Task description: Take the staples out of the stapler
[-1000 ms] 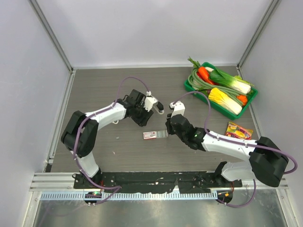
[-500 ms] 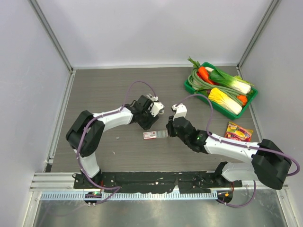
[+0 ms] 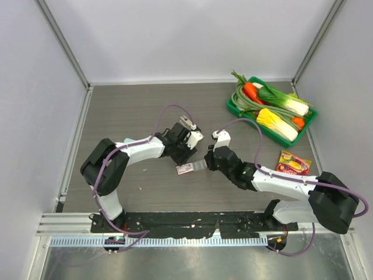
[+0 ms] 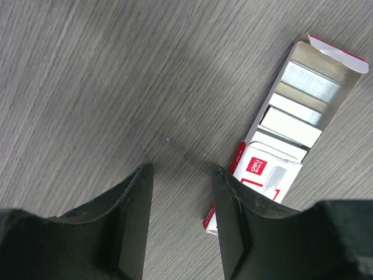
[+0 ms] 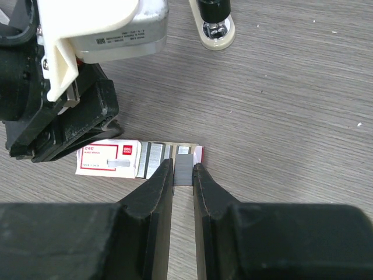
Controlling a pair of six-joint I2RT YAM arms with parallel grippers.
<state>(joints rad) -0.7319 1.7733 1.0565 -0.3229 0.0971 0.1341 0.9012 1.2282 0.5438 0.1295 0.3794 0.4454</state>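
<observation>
Nearby, stapler (image 5: pixel 214 23), staple box (image 3: pixel 185 168), vegetable tray (image 3: pixel 303 129).

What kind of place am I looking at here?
Probably a robotics lab test cell: plain white walls on a metal frame box in one table, two robot arms are bolted to its near edge, and a green tray of toy-looking vegetables sits there as a prop.

We see the staple box (image 4: pixel 280 157) lying on the table (image 3: pixel 128 111) just to the right of our left gripper (image 4: pixel 182 170), whose fingertips stand apart over bare table. The box's drawer (image 5: pixel 169 156) sticks out toward our right gripper (image 5: pixel 183 175), which has a strip of staples (image 5: pixel 183 168) between its fingers. The stapler (image 5: pixel 214 23) lies beyond that gripper, apart from the box. A tray of vegetables (image 3: pixel 229 105) and a packet (image 3: pixel 294 161) lie well apart from both grippers, on the right arm's side.
</observation>
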